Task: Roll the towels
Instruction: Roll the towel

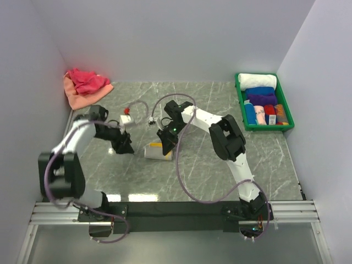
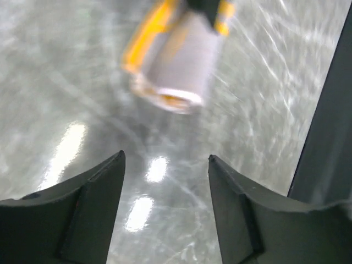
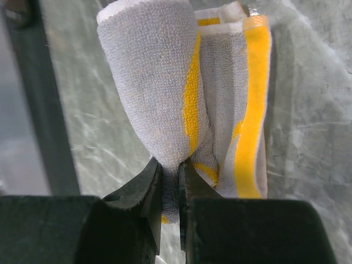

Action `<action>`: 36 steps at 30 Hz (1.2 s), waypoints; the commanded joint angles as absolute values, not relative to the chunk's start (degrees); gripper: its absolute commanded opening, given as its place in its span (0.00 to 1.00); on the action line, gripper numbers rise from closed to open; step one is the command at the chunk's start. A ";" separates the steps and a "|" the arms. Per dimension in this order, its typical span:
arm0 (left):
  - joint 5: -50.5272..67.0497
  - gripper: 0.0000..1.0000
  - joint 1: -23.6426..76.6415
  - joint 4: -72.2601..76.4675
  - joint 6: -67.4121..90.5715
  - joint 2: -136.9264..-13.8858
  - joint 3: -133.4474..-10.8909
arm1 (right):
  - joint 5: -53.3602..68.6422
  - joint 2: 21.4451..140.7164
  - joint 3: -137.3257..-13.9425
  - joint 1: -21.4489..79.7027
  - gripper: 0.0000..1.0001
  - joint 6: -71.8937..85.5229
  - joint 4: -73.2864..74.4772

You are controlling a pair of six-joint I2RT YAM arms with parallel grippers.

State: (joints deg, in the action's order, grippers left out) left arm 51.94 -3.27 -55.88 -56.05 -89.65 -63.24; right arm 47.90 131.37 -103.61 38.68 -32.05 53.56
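Observation:
A white towel with yellow stripes [image 1: 158, 151] lies partly rolled on the marble table [image 1: 209, 165]. In the right wrist view the roll [image 3: 159, 88] stands beside the flat remainder [image 3: 245, 110]. My right gripper [image 1: 166, 144] [image 3: 170, 168] is shut on the end of the roll. My left gripper [image 1: 125, 147] [image 2: 165, 165] is open and empty, a short way left of the towel, which shows blurred ahead of it [image 2: 176, 60].
A pink and orange towel pile [image 1: 85, 85] lies at the back left corner. A green bin [image 1: 264, 102] with several rolled towels stands at the back right. The small white part with a red top [image 1: 127, 114] behind the left gripper is the left arm's wrist camera. Walls enclose three sides.

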 commanded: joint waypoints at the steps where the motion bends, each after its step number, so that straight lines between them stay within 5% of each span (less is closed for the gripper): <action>1: 45.73 0.68 2.97 -40.92 -57.92 -78.77 -53.90 | 48.95 139.12 -106.16 37.97 0.00 -33.84 63.98; 7: 36.49 0.74 18.61 -27.26 -58.01 -67.15 -41.58 | 51.06 144.66 -112.58 36.83 0.00 -34.63 69.69; 16: 28.56 0.74 30.06 -16.87 -60.12 -70.56 -39.11 | 51.77 147.66 -115.31 36.74 0.00 -34.45 71.19; 24: 29.53 0.44 31.38 -27.23 -61.26 -85.50 -46.49 | 51.24 145.64 -112.69 36.04 0.01 -32.26 67.51; 28: 29.79 0.30 31.20 -31.54 -59.68 -89.38 -48.16 | 49.57 142.83 -111.71 35.16 0.21 -30.50 66.27; 32: 33.66 0.14 29.36 -39.09 -57.84 -94.20 -51.94 | 47.64 132.65 -105.32 32.18 0.51 -26.38 60.83; 36: 36.12 0.04 27.78 -43.93 -54.42 -98.34 -55.28 | 43.60 121.75 -99.33 27.87 0.64 -21.72 52.24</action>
State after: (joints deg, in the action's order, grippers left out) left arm 35.11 28.86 -32.47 -57.93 -93.47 -55.37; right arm 51.86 131.41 -102.13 32.10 -24.82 60.71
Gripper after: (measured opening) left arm 0.266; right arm 0.622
